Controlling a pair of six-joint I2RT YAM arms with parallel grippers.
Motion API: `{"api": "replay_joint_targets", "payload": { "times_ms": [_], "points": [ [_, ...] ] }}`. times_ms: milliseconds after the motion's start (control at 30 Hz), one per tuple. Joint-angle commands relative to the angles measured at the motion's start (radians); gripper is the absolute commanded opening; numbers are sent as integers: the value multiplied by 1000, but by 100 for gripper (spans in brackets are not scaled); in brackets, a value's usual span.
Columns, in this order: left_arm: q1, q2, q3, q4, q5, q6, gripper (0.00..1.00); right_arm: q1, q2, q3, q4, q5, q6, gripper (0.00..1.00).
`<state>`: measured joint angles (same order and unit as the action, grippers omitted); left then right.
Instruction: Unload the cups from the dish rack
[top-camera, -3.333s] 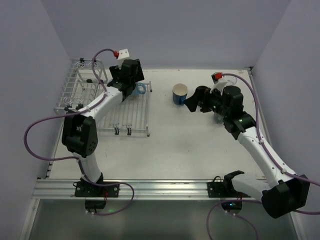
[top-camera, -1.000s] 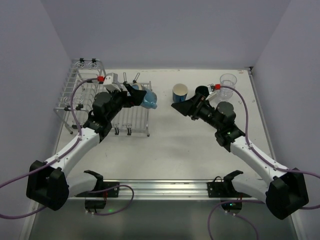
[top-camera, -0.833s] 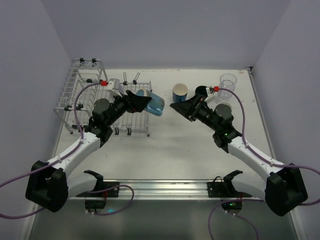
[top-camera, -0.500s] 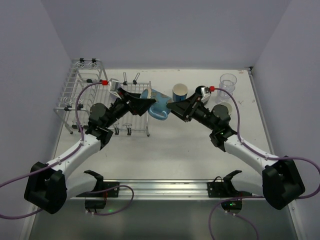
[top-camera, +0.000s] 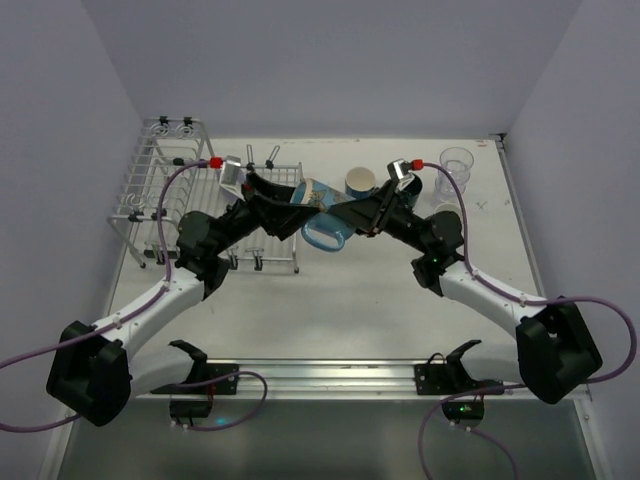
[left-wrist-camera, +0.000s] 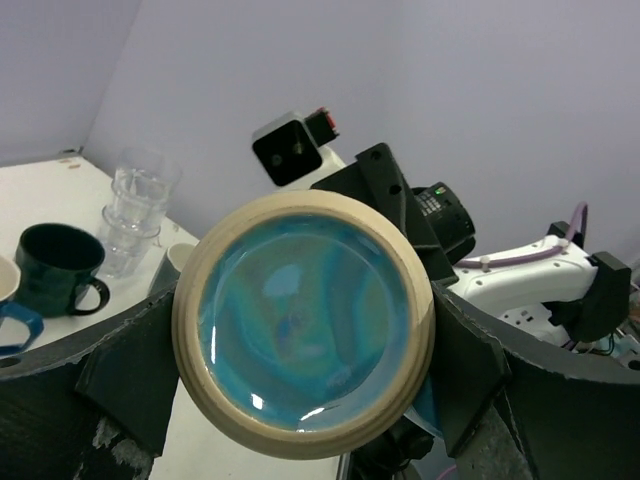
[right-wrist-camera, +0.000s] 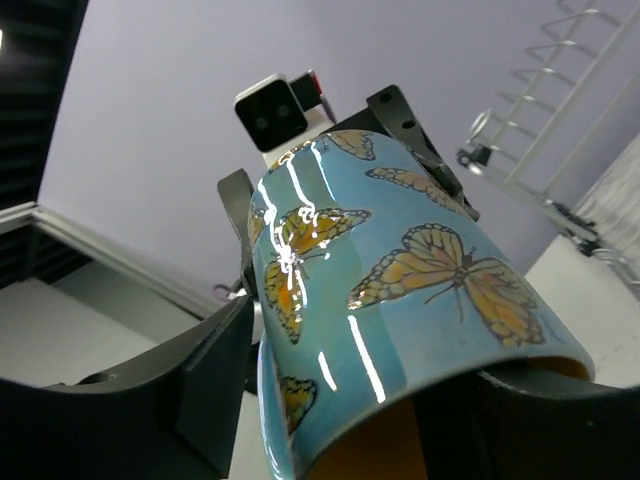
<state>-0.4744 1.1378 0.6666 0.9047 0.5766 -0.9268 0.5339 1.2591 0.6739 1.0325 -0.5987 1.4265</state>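
Even, soft light; glare streaks on the butterfly mug (right-wrist-camera: 400, 300); faint shadows.

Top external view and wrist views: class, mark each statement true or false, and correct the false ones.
1. The butterfly mug is in the air between the left pincer and the right pincer. True.
2. The dish rack sits on the right side of the table. False: it sits at the far left.
3. A clear glass stands near the far right corner. True.
4. The dark teal mug lies on its side. False: it stands upright on the table.
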Motion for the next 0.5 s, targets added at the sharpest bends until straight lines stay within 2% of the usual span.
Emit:
{"api": "replay_joint_targets", "payload": {
  "times_ms": [0, 67, 100, 167, 200, 233, 300, 333, 367, 400, 467],
  "points": [
    [-35, -18, 74, 165, 40, -35, 0, 21, 31, 53, 274, -47, 113, 61],
    [-43, -24, 71, 165, 35, -30, 0, 40, 46, 62, 323, -53, 152, 58],
    [-44, -27, 70, 163, 34, -27, 0, 47, 48, 64, 334, -52, 155, 45],
    [-46, -39, 67, 155, 37, -20, 8, 60, 36, 59, 343, -41, 155, 27],
    [-46, -52, 68, 108, 35, -8, 16, 61, 25, 50, 347, -29, 152, 9],
    [-46, -64, 71, 67, 28, 37, 38, 60, 11, 41, 345, -21, 144, 2],
    [-46, -122, 77, -22, 0, 100, 60, 60, -32, 16, 305, -3, 109, 0],
    [-46, -144, 88, -135, -20, 171, 81, 60, -46, 10, 287, 0, 94, 0],
    [-46, -191, 94, -197, -67, 209, 91, 60, -71, 4, 252, -1, 56, 0],
    [-46, -217, 102, -293, -87, 244, 98, 57, -81, 4, 229, -4, 40, 0],
    [-43, -289, 122, -390, -163, 331, 100, 49, -95, 3, 184, -10, 14, 0]
  ]
}}
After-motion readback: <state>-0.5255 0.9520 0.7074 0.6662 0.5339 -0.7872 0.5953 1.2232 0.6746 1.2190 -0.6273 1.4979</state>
